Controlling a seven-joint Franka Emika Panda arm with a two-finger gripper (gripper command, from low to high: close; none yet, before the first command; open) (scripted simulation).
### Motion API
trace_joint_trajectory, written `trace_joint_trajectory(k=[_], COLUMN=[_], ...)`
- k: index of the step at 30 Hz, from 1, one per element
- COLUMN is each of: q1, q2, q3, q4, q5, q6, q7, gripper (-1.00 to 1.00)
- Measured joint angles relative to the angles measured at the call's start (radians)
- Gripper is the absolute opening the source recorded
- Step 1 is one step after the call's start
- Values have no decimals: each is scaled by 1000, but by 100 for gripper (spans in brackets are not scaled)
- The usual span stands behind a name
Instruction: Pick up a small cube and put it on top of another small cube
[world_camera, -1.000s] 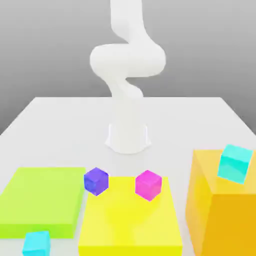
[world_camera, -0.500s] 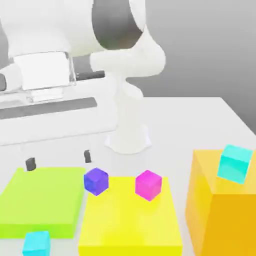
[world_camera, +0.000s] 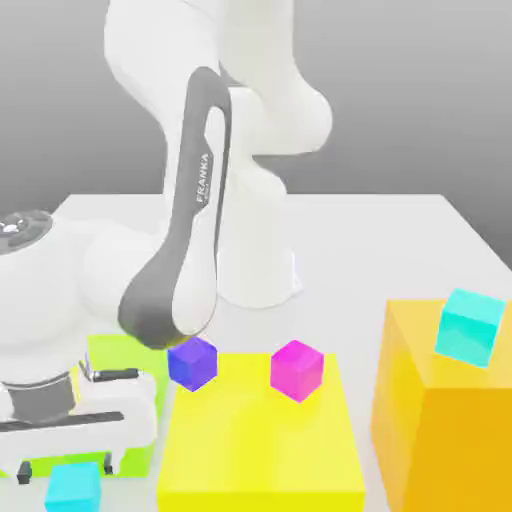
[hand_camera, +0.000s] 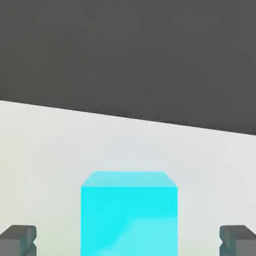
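The claw (world_camera: 67, 467) stands open and empty, its two fingers spread wide with the small cyan cube (hand_camera: 129, 220) lined up in the gap between them, touching neither. The cube's sides look nearly square to the fingers, with room on both flanks, so the coming move seems to be a lowering onto it, perhaps with a slight centring shift, before closing. How much height remains cannot be told. Just beside the cube runs what looks like the edge of the table (hand_camera: 210, 155), cutting slantwise to the line of the fingers; a sideways nudge that way could be risky. The green slab (world_camera: 150, 385) lies close behind the claw, towards the arm's base, and would call for a straight lift. Farther out, towards the exterior view's right, the magenta cube (world_camera: 297, 371) waits on the yellow block (world_camera: 262, 440), with the purple-blue cube (world_camera: 192, 363) on the claw's side of it.
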Motion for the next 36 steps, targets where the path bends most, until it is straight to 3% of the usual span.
trace_joint_trajectory(k=[6, 12, 21, 27, 33, 36], q1=[-5, 61, 197, 274, 267, 264], q2=[10, -164, -447, -662, -880, -844], q3=[6, -63, 10, 73, 206, 231], q4=[3, -52, -243, -380, -517, -556], q5=[5, -84, -103, -217, -358, -380], q6=[6, -115, -226, -277, -327, -248], q7=[-4, 74, 246, 434, 642, 675], gripper=[-100, -100, -100, -100, -100, -100])
